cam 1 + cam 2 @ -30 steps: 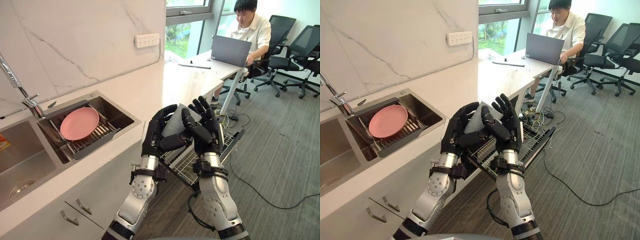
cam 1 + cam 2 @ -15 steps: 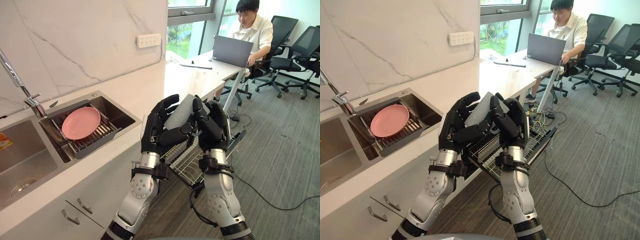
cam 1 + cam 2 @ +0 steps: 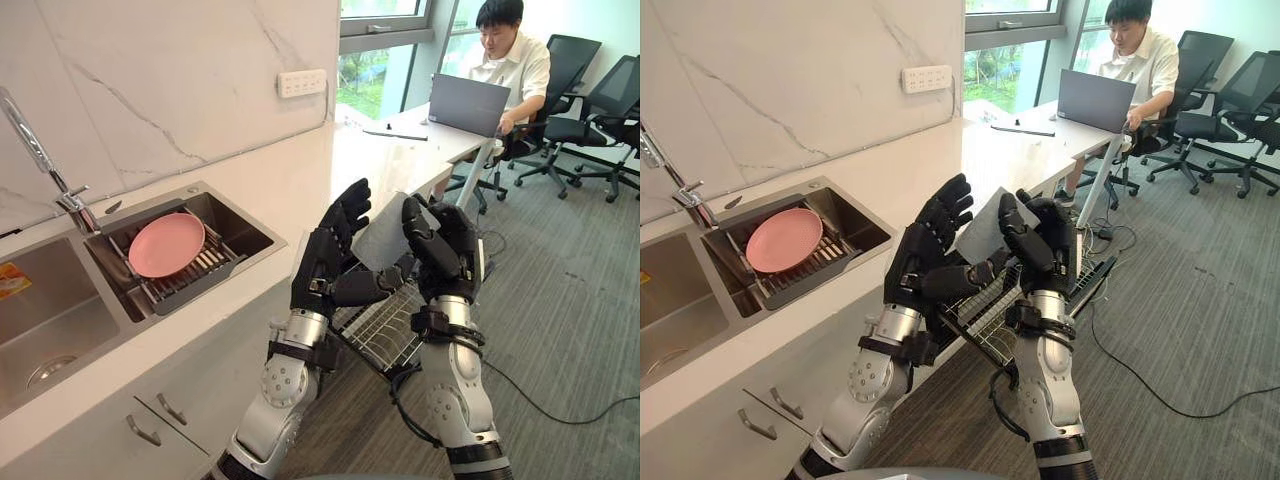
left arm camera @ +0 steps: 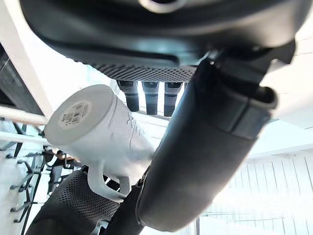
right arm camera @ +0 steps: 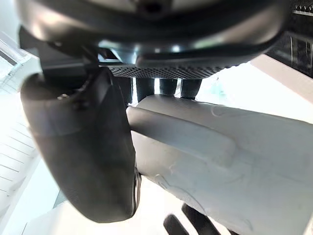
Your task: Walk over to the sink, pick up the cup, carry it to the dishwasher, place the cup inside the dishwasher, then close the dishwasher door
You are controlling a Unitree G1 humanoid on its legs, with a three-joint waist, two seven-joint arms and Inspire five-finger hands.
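The right hand (image 3: 442, 250) is clenched round the white cup (image 3: 382, 235), thumb on one side and fingers on the other, holding it tilted in the air at chest height. The left hand (image 3: 322, 270) stands just beside it with its fingers straight and spread upward. Its thumb reaches across under the cup, and I cannot tell whether it touches.

Straight below both hands the wire rack (image 3: 375, 332) of the dishwasher is pulled out, beside the table (image 3: 200, 330) front with its drawer handles (image 3: 170, 410).

On the robot's left, sunk in the table, lies the sink (image 3: 238, 226). A pink plate (image 3: 165, 245) rests on a drainer across it, and the faucet (image 3: 45, 165) rises behind. A wall outlet (image 3: 303, 82) sits on the marble above.

Beyond the cup a person (image 3: 512, 60) sits at a far table (image 3: 400, 150) behind a grey laptop (image 3: 470, 103). Dark office chairs (image 3: 575, 60) stand around on the carpet.
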